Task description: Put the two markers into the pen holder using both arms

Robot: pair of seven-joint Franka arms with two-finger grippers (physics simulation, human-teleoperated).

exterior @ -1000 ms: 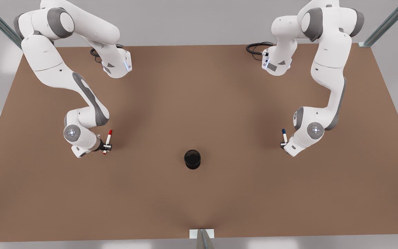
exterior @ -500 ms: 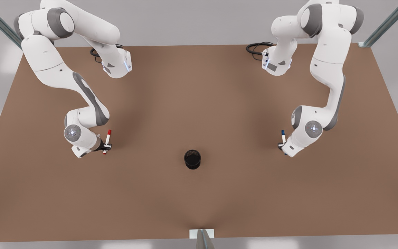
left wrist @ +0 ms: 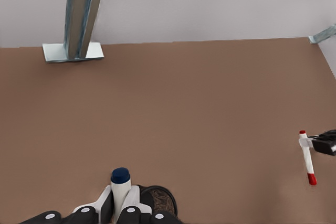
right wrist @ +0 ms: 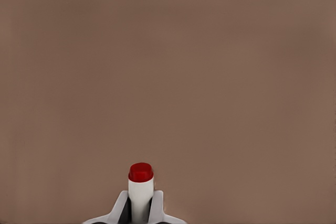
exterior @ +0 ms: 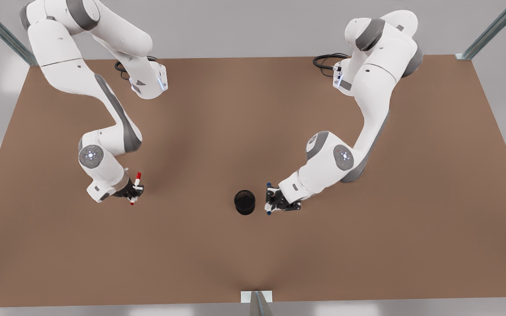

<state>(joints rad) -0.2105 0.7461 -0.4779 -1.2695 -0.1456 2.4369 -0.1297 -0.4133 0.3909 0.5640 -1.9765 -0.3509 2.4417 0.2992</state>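
The black pen holder (exterior: 244, 202) stands on the brown table near the middle. My left gripper (exterior: 272, 202) is on the front view's right, just beside the holder, shut on the blue-capped marker (exterior: 269, 198). The left wrist view shows that marker (left wrist: 121, 183) upright between the fingers (left wrist: 103, 205), with the holder's rim (left wrist: 160, 201) right next to it. On the front view's left, my right gripper (exterior: 133, 191) is shut on the red-capped marker (exterior: 135, 188), well away from the holder. That red marker (right wrist: 140, 184) stands between the pads in the right wrist view, and the red marker (left wrist: 307, 157) appears far off in the left wrist view.
A metal post with a white foot (exterior: 256, 296) sits at the table's near edge, below the holder in the front view. Black cables (exterior: 325, 60) lie by the arm bases at the far edge. Bare brown table (exterior: 253, 131) surrounds the holder.
My left arm swung the blue marker across from the front view's right to just beside the pen holder. My right arm shifted slightly nearer with the red marker still held.
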